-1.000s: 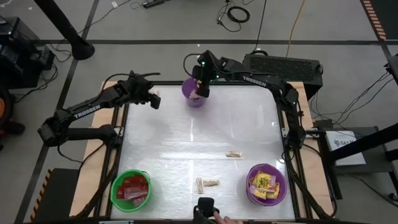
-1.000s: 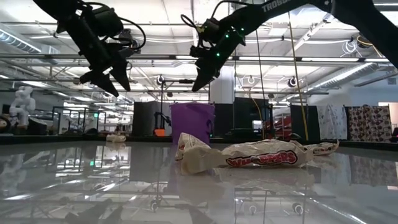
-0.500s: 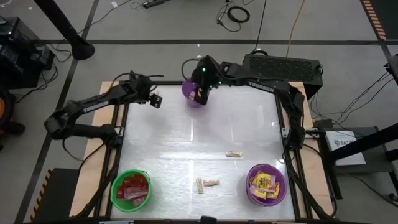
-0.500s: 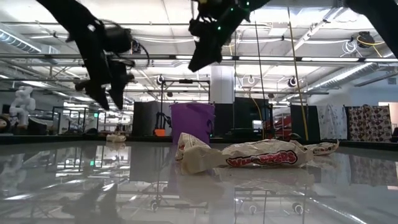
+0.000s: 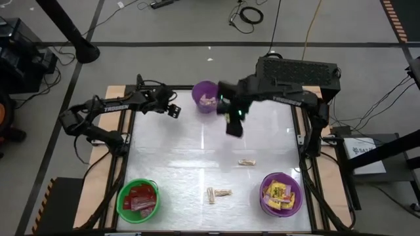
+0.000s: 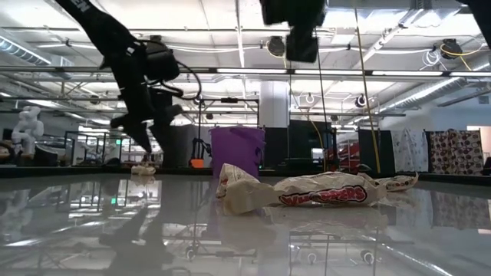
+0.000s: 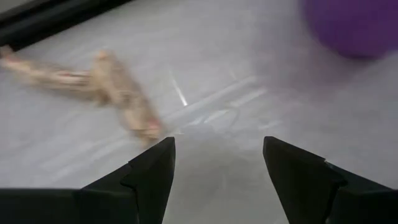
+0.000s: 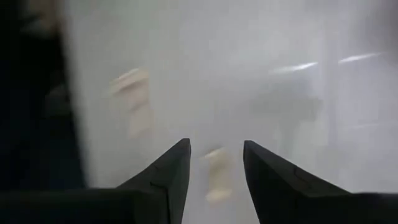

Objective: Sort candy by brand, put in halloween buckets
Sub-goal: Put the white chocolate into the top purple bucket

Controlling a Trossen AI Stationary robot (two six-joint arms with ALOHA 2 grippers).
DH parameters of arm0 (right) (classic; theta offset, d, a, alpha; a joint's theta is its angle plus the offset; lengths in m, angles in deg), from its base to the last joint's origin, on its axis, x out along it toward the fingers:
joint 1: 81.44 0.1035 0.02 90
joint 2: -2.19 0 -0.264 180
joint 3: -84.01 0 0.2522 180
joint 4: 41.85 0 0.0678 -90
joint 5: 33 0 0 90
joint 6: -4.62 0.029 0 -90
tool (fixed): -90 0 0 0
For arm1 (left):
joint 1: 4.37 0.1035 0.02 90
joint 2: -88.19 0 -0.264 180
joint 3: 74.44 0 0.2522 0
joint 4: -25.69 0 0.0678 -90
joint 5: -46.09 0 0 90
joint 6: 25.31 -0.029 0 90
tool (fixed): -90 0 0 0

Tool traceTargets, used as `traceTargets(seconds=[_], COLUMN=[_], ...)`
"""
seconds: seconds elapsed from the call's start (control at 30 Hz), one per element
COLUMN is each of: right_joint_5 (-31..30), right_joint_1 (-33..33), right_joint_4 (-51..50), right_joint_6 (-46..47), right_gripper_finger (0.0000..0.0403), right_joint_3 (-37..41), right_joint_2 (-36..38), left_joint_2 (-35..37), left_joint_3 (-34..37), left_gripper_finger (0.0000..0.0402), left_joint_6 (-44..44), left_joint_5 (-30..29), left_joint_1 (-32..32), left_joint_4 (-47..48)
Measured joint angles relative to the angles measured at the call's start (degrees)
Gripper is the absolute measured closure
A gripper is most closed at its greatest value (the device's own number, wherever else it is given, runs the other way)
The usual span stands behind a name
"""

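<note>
Three buckets: one green (image 5: 138, 199), two purple (image 5: 281, 194). Five tan sweets (image 5: 247, 162) lie loose on the table; the sweets inside the buckets are too heaped to count.

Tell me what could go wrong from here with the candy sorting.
The left gripper, fingers open, is close over a tan candy near the table's edge; a poor pinch might nudge it off. The right gripper moves away from the far purple bucket and is unlikely to clip it.
</note>
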Motion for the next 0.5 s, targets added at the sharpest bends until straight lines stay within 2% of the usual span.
traceTargets(seconds=[0.07, 0.2, 0.37, 0.5], right_joint_5=[2.3, 0.5, 1.3, 1.2], right_joint_1=[3.0, 9.5, 17.3, 21.7], right_joint_4=[-3.2, -4.5, -0.3, 6.9], right_joint_6=[-0.5, -3.7, -4.7, -1.5], right_gripper_finger=[0.0261, 0.0261, 0.0261, 0.0261], right_joint_3=[0.0, 1.4, 9.2, 17.8], right_joint_2=[0.1, 0.3, 0.2, 0.2], left_joint_2=[0.0, 0.0, 0.0, 0.0], left_joint_3=[0.0, 0.0, 0.0, 0.0], left_gripper_finger=[0.0150, 0.0150, 0.0150, 0.0150], left_joint_6=[0.0, -0.1, -1.5, -4.8], left_joint_5=[0.3, 0.2, -0.2, -0.3], left_joint_1=[-2.1, -5.5, -7.6, -8.6], left_joint_4=[-1.3, -5.3, -7.5, -7.6])
